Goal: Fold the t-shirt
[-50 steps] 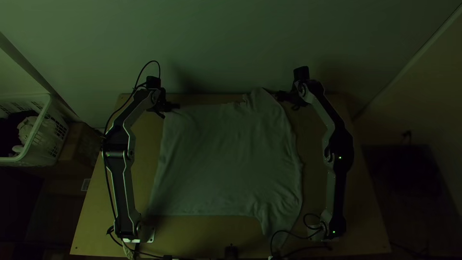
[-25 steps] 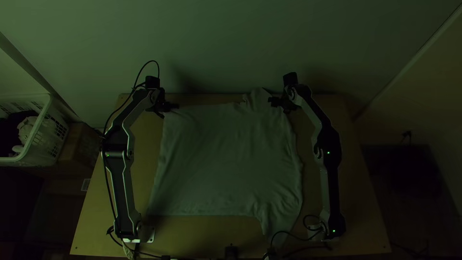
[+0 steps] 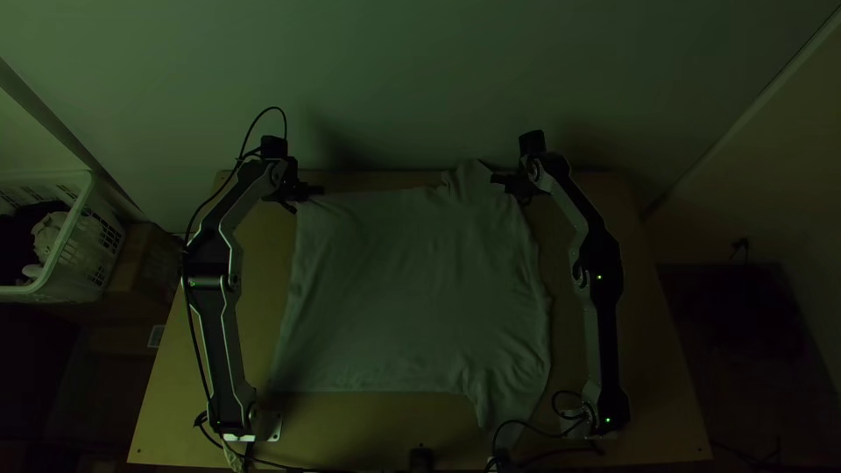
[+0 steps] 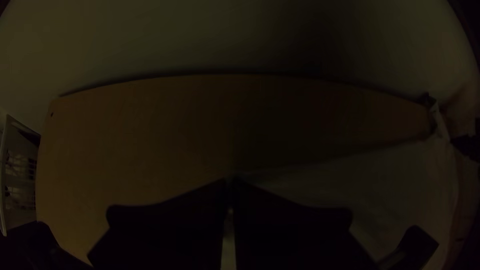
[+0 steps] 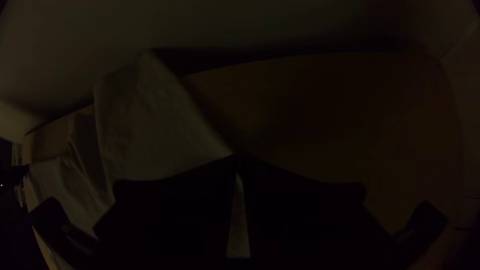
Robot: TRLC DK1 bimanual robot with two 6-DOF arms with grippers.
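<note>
The t-shirt (image 3: 412, 289) is spread over the middle of the table (image 3: 201, 425), its body lying mostly flat. One sleeve (image 3: 476, 182) is stretched to the table's far edge, while the other (image 3: 508, 405) is pointed towards the near edge, beside the right arm's base, with creases gathered where it is joined to the body. The left gripper (image 3: 322, 189) is held at the shirt's far left corner; in the left wrist view its fingers (image 4: 167, 225) are brought together at the tips. The right gripper (image 3: 493, 179) is held at the outer edge of the far sleeve, and its fingers (image 5: 165, 210) are likewise seen closed at the tips. Whether cloth is pinched by either cannot be told. Pale and dark cloths are held in a white basket (image 3: 72, 221) left of the table.
</note>
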